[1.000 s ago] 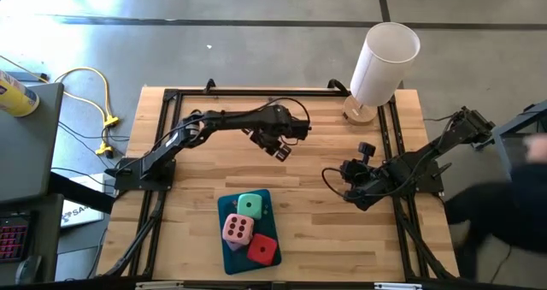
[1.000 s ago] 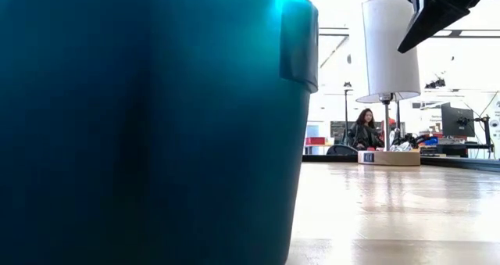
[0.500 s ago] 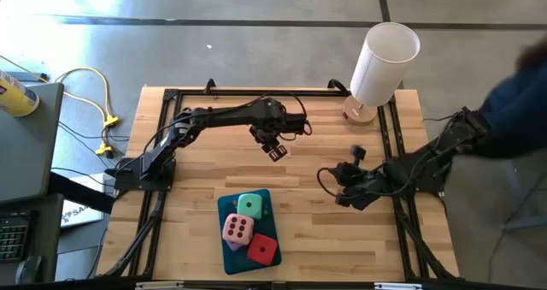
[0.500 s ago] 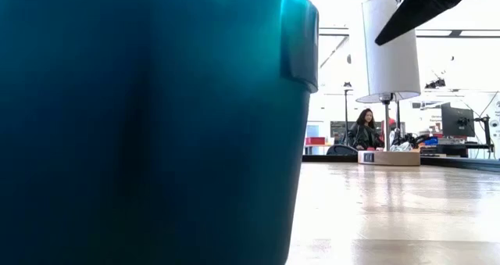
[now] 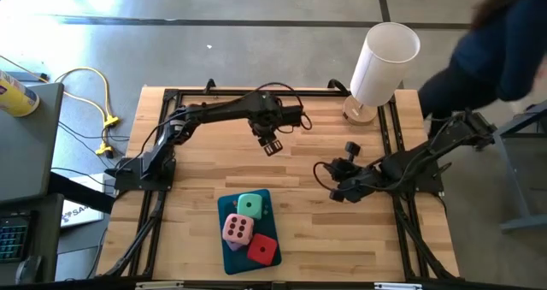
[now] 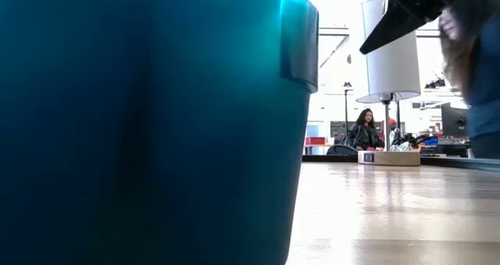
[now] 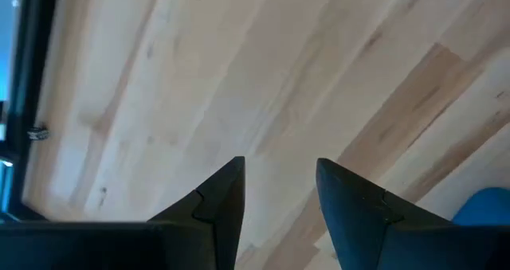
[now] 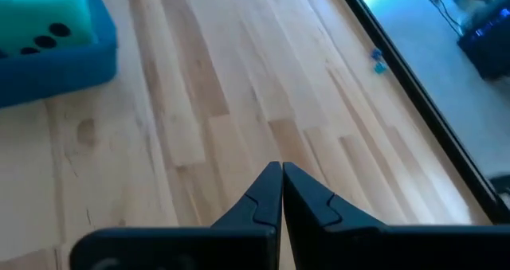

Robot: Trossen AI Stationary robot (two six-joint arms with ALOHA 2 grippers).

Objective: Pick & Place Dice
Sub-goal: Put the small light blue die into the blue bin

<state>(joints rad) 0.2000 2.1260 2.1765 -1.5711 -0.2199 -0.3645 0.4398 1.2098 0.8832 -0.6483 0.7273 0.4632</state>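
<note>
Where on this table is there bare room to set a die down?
Bare wood left of the tray and between the left gripper and the tray. Crowded: the tray, holding four dice, and the right gripper.

4 dice (image 5: 248,228) sit in the tray (image 5: 224,205) near the table's (image 5: 197,196) front edge.

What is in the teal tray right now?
The teal tray holds four dice: the mint green die, the pale pink die, the red die and a lilac die. The lilac die shows partly from beneath the pink die.
</note>
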